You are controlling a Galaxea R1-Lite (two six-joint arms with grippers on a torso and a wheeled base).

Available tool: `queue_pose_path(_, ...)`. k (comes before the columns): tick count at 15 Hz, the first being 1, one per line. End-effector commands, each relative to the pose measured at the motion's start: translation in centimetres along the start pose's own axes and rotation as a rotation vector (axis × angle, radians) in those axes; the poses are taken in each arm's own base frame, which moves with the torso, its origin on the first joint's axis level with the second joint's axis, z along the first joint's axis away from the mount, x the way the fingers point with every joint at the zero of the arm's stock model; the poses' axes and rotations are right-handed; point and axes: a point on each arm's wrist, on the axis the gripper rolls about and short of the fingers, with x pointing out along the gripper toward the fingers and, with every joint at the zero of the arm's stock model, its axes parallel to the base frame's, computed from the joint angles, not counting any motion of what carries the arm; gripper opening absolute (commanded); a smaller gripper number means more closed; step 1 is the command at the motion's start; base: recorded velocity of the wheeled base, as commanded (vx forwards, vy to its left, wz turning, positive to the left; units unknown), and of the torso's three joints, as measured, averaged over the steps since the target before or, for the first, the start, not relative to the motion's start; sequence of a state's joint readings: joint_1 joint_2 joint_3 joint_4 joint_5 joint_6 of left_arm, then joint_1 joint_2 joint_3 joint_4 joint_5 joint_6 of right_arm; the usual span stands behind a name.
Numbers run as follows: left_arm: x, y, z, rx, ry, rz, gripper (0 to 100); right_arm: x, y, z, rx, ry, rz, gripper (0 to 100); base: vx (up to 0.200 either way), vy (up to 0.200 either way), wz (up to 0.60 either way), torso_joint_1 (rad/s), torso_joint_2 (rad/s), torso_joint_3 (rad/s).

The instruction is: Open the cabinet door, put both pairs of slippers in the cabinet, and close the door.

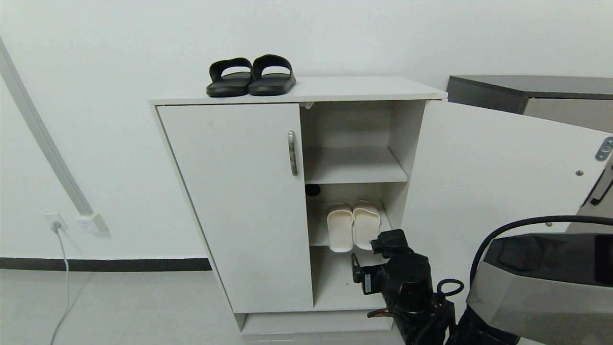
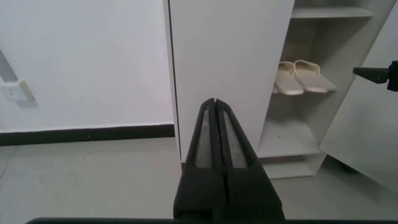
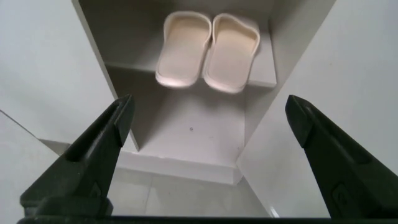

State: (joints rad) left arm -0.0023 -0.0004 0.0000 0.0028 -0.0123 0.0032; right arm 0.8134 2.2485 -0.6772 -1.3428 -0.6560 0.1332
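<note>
White laminate cabinet (image 1: 364, 88) stands at the centre of the head view. Its right-hand door (image 1: 488, 191) is swung wide toward the right of the frame, and its left-hand door (image 1: 239, 206) is closed, with a metal handle (image 1: 292, 153) at its inner edge.

My right arm (image 1: 404, 282) rises from the lower middle of that frame, just before the cabinet's lower opening and below the middle shelf (image 1: 318, 235). My right tool (image 3: 209, 106) has its two fingers spread wide with nothing between them. It faces into the cabinet. My left tool (image 2: 214, 102) has its fingers pressed flat together and grips nothing. It hangs above the grey floor (image 2: 93, 180), off the cabinet's front and pointed toward the closed door.

One pair of black slippers (image 1: 250, 76) sits side by side on the cabinet top, at the upper middle of the head view, above the closed door. The cream slippers (image 1: 353, 225) lie side by side on the middle shelf inside, toes inward.

The head view alone gives the black pair, the bare upper shelf (image 1: 354, 165), a plug in a wall socket (image 1: 53, 221) at lower left and a grey unit (image 1: 527, 93) at upper right. My right wrist view looks down on the cream pair's footbeds and on the bottom compartment's floor under the shelf. My left wrist view takes in the closed door's lower part down to the floor, and a dark part of my right arm at the cabinet opening.
</note>
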Motion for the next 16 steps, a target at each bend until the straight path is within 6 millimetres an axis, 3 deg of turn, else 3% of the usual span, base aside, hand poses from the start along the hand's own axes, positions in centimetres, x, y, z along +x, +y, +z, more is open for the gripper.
queue_pose_path(1, 0.00, 0.00, 0.01, 0.000, -0.001, -0.001, 0, 0.03, 0.00, -0.04, -0.001, 0.000, -0.001, 100, 0.000, 0.200, 0.00, 0.007, 0.00, 0.007)
queue_pose_path(16, 0.00, 0.00, 0.01, 0.000, -0.001, -0.001, 0, -0.03, -0.04, -0.03, -0.005, -0.008, 0.002, 100, 0.000, 0.187, 0.00, 0.003, 0.00, 0.001)
